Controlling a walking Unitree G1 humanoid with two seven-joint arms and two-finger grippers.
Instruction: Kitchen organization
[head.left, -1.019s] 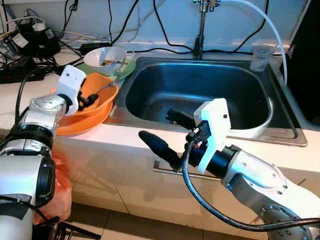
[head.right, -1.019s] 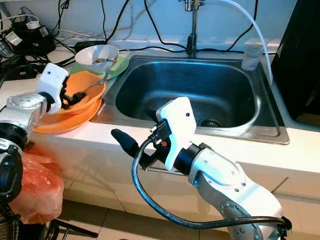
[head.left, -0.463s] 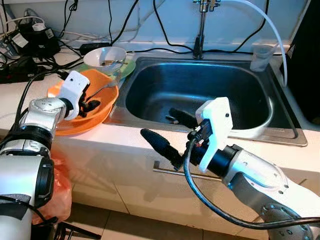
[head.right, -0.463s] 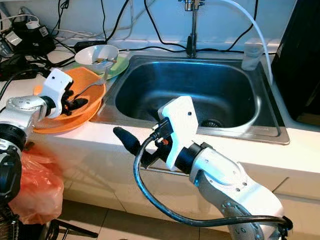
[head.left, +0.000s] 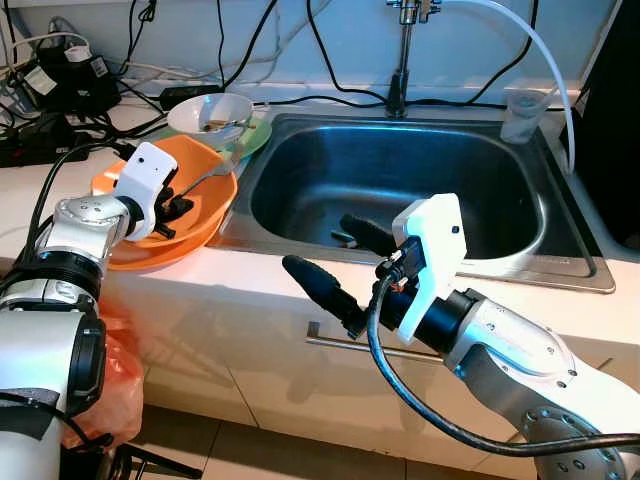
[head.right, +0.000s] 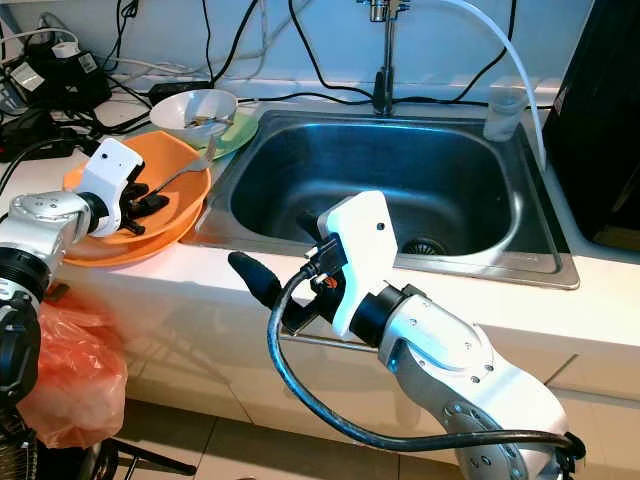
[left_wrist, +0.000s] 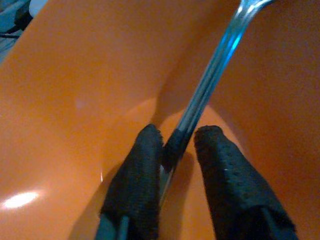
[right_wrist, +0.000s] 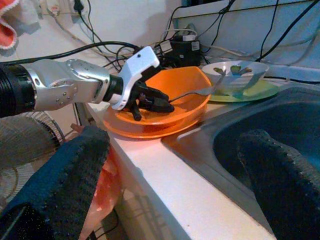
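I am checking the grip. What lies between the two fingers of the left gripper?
The left wrist view shows the metal fork handle between the left gripper fingers, inside the orange bowl.

Pretty clearly a home kitchen. A stainless steel sink (head.left: 400, 190) is sitting sunk into a white counter (head.left: 250, 290), with a tap (head.left: 402, 50) rising behind it and a white hose (head.left: 540, 60) looping off to the side. Dirty dishes are piling up by the basin: an orange bowl (head.left: 200, 200), a white bowl (head.left: 210, 115), a green plate (head.left: 255, 135). Black cables (head.left: 60, 80) are sprawling along the wall, tiled floor (head.left: 250, 450) below.
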